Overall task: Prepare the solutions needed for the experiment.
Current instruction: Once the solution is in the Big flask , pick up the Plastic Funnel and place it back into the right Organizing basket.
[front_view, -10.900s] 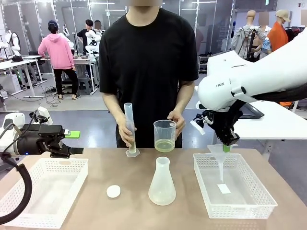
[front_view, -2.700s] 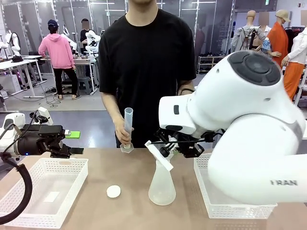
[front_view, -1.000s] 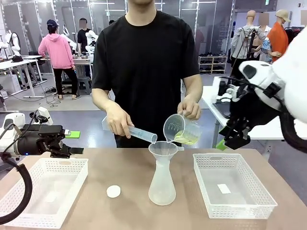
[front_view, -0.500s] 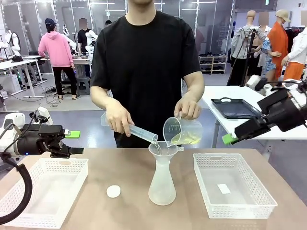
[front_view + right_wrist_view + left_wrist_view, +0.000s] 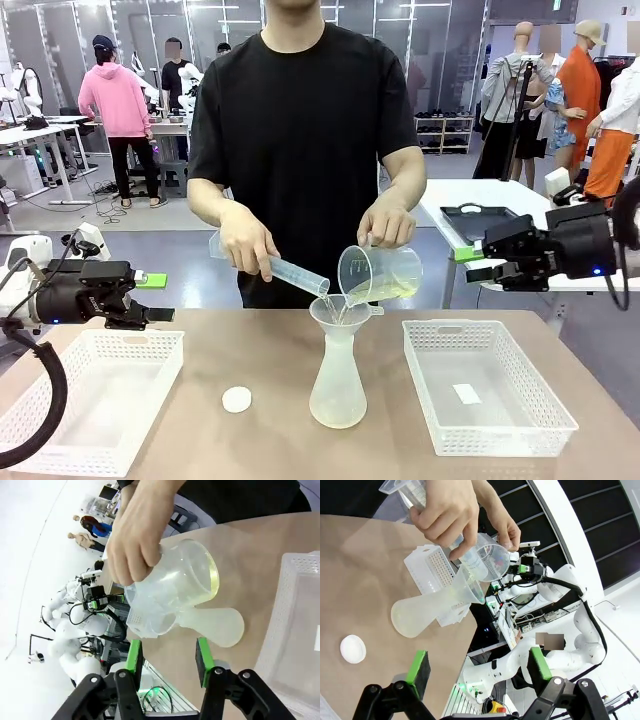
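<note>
A person tilts a clear beaker (image 5: pixel 380 274) of yellow-green solution (image 5: pixel 392 291) and a graduated cylinder (image 5: pixel 290 272) over a funnel (image 5: pixel 340 311). The funnel sits in a frosted conical flask (image 5: pixel 338 390) at the table's middle, whose base looks faintly tinted. My left gripper (image 5: pixel 155 298) hovers open over the left basket, far from the flask. Off the table's right side, my right gripper (image 5: pixel 472 266) points toward the beaker, jaws apart and empty. The left wrist view has the flask (image 5: pixel 417 617) beyond the open left gripper (image 5: pixel 479 665). The right wrist view has the beaker (image 5: pixel 175 587) above the open right gripper (image 5: pixel 167 661).
A white basket (image 5: pixel 60 425) lies at the left and a second one (image 5: pixel 430 350) at the right of the flask. A small white disc (image 5: pixel 237 399) rests on the table left of the flask. The person stands at the far edge, both hands above the flask.
My right arm has swung from raised at the right to level, gripper pointing left toward the beaker. The person keeps pouring from both vessels. The left arm has not moved.
</note>
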`<action>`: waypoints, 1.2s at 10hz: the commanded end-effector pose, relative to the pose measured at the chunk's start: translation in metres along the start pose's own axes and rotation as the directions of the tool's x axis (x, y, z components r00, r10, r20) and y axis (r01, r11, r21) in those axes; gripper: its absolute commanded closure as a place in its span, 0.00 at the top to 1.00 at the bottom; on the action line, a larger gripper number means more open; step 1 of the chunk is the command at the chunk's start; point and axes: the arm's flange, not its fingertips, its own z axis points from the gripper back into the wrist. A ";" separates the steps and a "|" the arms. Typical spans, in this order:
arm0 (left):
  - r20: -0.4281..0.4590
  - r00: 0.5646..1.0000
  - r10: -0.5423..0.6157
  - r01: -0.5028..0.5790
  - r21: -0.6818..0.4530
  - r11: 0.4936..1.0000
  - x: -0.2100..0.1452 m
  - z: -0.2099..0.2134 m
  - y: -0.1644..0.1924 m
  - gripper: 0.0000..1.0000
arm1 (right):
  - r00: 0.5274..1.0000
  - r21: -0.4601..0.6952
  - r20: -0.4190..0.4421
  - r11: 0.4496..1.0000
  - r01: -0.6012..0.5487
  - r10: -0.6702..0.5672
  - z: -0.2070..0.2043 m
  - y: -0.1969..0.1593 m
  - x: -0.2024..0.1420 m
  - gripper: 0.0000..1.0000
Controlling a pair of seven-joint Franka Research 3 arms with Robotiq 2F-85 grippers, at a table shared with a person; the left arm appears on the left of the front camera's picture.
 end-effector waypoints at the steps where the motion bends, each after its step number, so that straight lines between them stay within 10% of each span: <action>1: -0.006 1.000 -0.004 0.004 0.013 1.000 0.000 -0.002 -0.002 1.00 | 0.999 0.012 -0.031 1.000 -0.010 0.010 -0.004 -0.013 -0.034 0.55; 12: -0.006 1.000 -0.004 0.004 0.013 1.000 0.000 -0.002 -0.002 1.00 | 0.975 0.072 -0.195 0.990 0.123 -0.107 0.004 -0.045 -0.019 0.55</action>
